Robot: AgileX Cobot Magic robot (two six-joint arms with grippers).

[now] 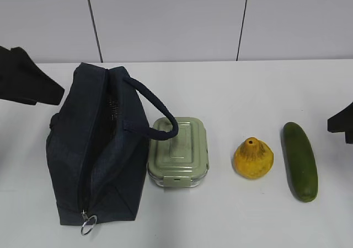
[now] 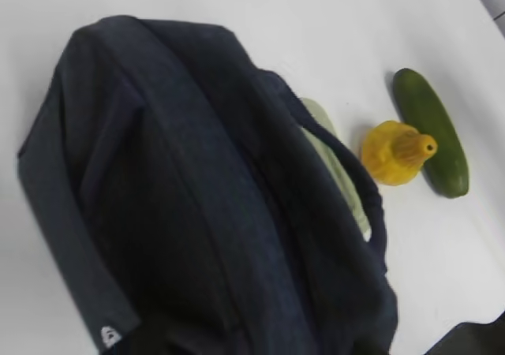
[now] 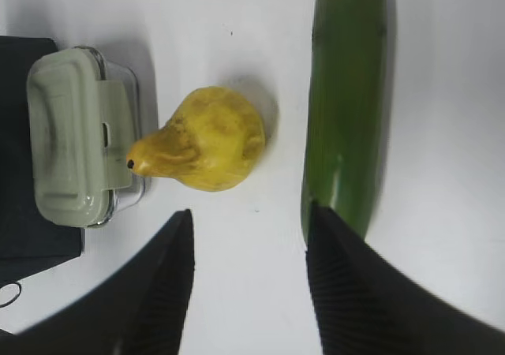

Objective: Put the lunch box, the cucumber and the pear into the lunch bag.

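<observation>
No text, number or brand name can be read in any view. The only mark is a small white emblem low on one end of the lunch bag, seen in the left wrist view; it is too blurred and too small to tell whether it is a logo or lettering. The lunch box lid shows only a plain raised panel, with nothing printed on it that can be made out.
</observation>
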